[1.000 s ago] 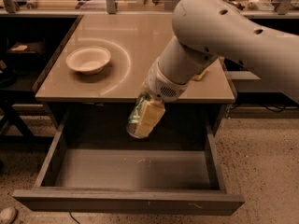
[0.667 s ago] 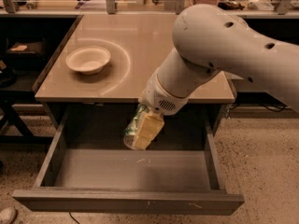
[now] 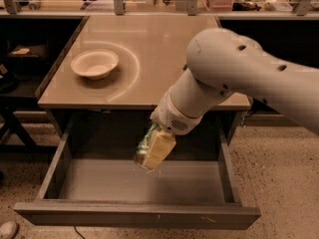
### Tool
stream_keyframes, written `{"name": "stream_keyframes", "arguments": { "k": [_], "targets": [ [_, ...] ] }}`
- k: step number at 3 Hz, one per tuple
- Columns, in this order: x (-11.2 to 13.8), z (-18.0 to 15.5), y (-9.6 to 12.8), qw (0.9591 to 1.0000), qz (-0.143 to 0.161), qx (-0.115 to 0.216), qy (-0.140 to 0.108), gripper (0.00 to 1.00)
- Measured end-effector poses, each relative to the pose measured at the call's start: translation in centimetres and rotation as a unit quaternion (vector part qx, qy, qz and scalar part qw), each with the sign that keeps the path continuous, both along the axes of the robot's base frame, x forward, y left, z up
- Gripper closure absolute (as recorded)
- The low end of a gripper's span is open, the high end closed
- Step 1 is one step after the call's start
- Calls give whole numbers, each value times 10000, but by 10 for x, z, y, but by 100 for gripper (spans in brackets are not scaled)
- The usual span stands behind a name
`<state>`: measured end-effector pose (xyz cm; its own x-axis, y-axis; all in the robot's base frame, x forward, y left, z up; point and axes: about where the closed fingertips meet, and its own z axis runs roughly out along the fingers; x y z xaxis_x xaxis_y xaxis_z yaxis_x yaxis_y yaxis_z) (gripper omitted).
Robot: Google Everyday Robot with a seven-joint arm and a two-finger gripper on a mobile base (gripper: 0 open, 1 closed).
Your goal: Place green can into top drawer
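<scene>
My gripper (image 3: 152,153) hangs from the large white arm over the open top drawer (image 3: 134,183), near its middle. Its pale yellow fingers (image 3: 159,148) are shut on the green can (image 3: 144,146), which is tilted with its silver end pointing down and to the left. The can is held above the plain grey drawer floor, not touching it. Most of the can is hidden behind the finger. The drawer is pulled fully out, and its flat grey front panel (image 3: 134,214) is at the bottom of the view.
A white bowl (image 3: 94,63) sits on the tan counter (image 3: 149,44) at the left. Dark shelving stands to the left and a cluttered bench runs along the back. The floor is speckled.
The gripper with the can has moved lower and a little to the left, deeper over the open drawer. The arm has swung forward with it.
</scene>
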<state>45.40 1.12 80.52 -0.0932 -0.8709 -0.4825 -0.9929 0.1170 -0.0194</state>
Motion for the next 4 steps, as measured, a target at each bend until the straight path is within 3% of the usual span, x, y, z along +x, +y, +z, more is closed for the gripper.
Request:
{"name": "stream_keyframes", "arguments": {
  "k": [2, 4],
  "targets": [
    [-5, -56, 8, 9994, -159, 235, 187, 100],
    [7, -105, 12, 9967, -359, 685, 267, 100]
  ]
}}
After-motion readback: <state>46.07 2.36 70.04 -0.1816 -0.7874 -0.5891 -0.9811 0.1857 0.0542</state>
